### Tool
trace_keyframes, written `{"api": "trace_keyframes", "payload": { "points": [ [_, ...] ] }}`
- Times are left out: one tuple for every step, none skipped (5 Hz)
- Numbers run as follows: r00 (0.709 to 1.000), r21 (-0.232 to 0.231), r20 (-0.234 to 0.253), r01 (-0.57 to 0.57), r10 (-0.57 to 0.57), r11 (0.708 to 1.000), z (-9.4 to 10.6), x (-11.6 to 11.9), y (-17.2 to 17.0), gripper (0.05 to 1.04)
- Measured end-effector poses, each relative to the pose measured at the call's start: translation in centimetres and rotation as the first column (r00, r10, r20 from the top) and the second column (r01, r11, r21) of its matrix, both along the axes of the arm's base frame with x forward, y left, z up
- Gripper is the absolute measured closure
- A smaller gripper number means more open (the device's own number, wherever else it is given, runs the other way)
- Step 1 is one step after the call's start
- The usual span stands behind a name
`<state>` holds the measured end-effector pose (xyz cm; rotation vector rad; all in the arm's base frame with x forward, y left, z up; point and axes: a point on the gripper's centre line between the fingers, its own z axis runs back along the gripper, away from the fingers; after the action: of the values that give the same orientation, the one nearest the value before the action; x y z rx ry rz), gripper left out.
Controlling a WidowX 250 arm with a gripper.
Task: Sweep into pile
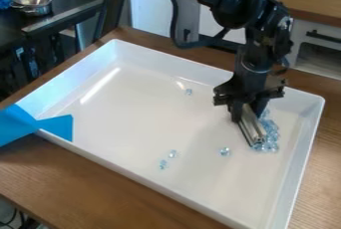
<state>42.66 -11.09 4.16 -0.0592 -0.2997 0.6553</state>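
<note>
The gripper hangs over the right part of the white tray, shut on a metallic bar-like sweeping tool that slants down to the tray floor. Clear bluish pieces lie heaped along the tool's right side, touching or nearly touching it. One loose piece lies left of the tool's lower end. Two more, a piece and another piece, lie near the tray's front middle. A single piece sits toward the back wall. The gripper partly hides the heap's upper end.
Blue tape covers the tray's left corner. The tray has raised walls all round and stands on a wooden table. A metal pot stands on a dark surface at the back left; white cabinets are behind the table.
</note>
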Motion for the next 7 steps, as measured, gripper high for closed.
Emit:
{"api": "trace_keyframes", "payload": {
  "points": [
    [1.000, -0.021, -0.007, -0.019, 0.019, 1.000, 0.1, 0.3, -0.4, 0.708],
    [0.999, -0.070, -0.021, -0.027, 0.026, 0.997, 0.3, 0.4, 0.1, 0.708],
    [0.999, -0.153, -0.011, 0.029, -0.031, 0.988, 2.4, 0.1, 2.0, 0.708],
    [0.985, -0.149, 0.116, 0.141, -0.125, 0.979, 6.8, 1.0, 6.8, 0.708],
    [0.990, -0.209, 0.111, 0.113, -0.091, 0.971, 8.6, 0.3, 11.0, 0.708],
    [0.992, -0.103, 0.081, 0.101, -0.092, 0.990, 8.2, -0.3, 13.4, 0.708],
    [0.996, -0.029, 0.045, 0.085, -0.084, 0.996, 5.8, -4.5, 14.2, 0.708]
  ]
}}
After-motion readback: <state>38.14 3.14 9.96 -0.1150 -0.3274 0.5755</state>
